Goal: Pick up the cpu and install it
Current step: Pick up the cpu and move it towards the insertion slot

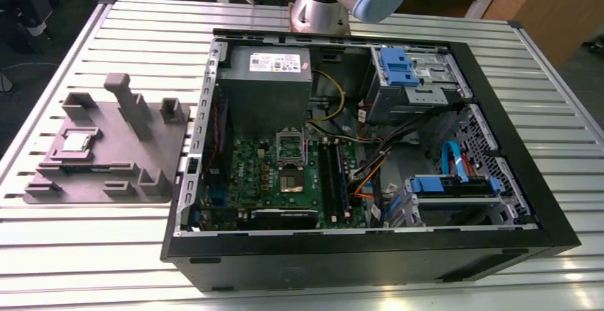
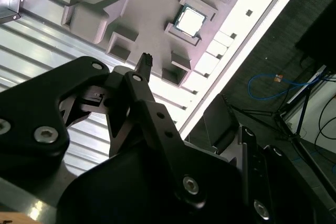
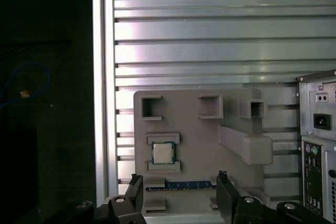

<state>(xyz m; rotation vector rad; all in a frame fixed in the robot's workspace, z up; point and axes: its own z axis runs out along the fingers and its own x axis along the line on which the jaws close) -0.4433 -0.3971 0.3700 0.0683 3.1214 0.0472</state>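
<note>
Cpu point(image 3: 163, 153) is not yet picked: in the first wrist view it lies flat, silvery top up, in its shallow pocket on the grey plate, well apart from the board where it belongs.

A ribbed metal table point(image 1: 141, 28) carries everything. On it, toward the exterior view's right, lies the open computer case point(image 1: 378, 258), with the arm point(image 1: 326, 3) rising behind it. Just beside the case, on the exterior view's left, lies the grey plate point(image 1: 95, 187) with its upright blocks. Inside the case the green motherboard point(image 1: 247, 166) lies flat, and its socket point(image 1: 288, 182) seems uncovered (more I cannot tell).

The gripper point(image 3: 180, 176) hangs well above the plate, apart from the chip. Its fingers point(image 3: 134, 195) are spread wide, with nothing between them.

To do the pick well, I judge that the gripper must first be centred exactly over the chip and then go down straight. It should close on the two edges which the pocket's low blocks leave free. The closing must be gentle, because so thin a chip can tilt or slip easily.
</note>
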